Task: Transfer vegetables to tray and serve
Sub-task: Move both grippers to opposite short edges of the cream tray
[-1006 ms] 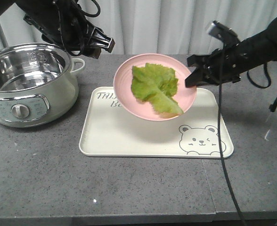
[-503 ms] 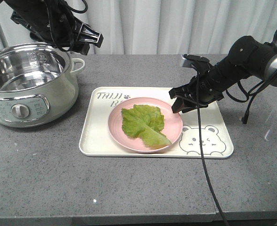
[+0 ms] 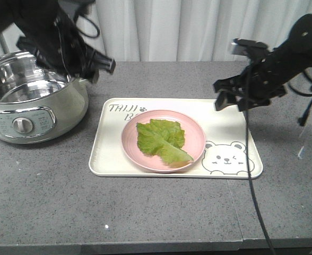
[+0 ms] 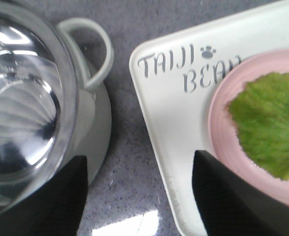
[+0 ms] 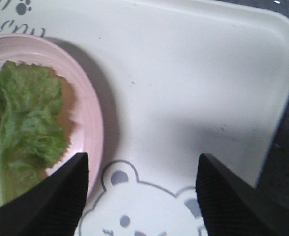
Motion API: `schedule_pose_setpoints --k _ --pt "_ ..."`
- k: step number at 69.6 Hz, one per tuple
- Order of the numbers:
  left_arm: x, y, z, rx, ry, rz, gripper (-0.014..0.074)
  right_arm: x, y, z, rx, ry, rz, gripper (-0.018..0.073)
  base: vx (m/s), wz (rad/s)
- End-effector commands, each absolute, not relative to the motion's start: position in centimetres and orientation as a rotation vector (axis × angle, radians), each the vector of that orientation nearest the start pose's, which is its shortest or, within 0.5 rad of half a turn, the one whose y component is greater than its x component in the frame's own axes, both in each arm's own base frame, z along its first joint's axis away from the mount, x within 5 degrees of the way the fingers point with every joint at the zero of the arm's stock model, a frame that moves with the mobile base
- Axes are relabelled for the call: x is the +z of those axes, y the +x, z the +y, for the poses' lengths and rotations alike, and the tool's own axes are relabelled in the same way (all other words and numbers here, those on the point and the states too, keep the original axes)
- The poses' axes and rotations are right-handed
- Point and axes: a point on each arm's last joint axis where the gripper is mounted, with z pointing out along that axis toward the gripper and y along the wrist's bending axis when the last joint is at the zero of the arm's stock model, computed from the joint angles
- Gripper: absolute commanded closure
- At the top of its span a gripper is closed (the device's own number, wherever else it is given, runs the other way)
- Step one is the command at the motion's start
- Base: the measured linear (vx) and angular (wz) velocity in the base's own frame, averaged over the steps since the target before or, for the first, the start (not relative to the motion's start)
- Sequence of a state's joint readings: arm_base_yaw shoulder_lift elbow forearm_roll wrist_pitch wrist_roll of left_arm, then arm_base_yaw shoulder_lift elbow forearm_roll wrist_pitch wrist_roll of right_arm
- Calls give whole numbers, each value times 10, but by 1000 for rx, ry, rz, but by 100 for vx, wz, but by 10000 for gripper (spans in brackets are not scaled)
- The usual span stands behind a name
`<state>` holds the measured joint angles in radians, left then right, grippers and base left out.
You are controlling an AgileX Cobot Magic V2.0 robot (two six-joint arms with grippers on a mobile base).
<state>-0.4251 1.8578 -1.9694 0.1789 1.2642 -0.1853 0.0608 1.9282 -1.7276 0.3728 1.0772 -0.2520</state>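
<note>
— Where the crinkly bright green lettuce leaf (image 3: 159, 138) lies, is that the tray itself?

— No. It lies flat on a round pink plate (image 3: 198, 139), and the plate stands on the large cream-white rectangular plastic tray (image 3: 111, 155), between the grey "TAIJI BEAR" lettering and the winking bear drawing (image 3: 226, 158).

— And the right gripper (image 3: 233, 104)?

— It hangs above the tray's far right corner, apart from the plate. Its wrist view shows both black fingers (image 5: 51, 201) spread wide with nothing between them; bare tray and the bear's head lie below.

— The left gripper (image 3: 102, 70)?

— It is raised beside the pale greenish electric pot with a shiny steel bowl (image 3: 60, 114), which stands on the grey speckled tabletop (image 4: 125, 157) left of the tray. Its jaws stand wide apart too, and empty. The wrist view looks down past them on the pot's loop handle (image 4: 107, 49) and the tray's lettered corner.
</note>
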Motion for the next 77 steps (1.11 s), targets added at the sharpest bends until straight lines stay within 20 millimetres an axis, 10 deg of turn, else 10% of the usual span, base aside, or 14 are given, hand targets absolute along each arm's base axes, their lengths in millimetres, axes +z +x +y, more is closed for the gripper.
schedule_pose_setpoints --k 1,20,77 --pt "382 362 -146 12 275 2577 146 324 404 36 400 -213 2663 108 0 0" --pt "350 359 -148 21 285 2687 146 317 393 0 271 -128 2827 108 0 0" --pt "314 370 -158 -16 294 2798 146 267 415 4 376 -105 2935 108 0 0"
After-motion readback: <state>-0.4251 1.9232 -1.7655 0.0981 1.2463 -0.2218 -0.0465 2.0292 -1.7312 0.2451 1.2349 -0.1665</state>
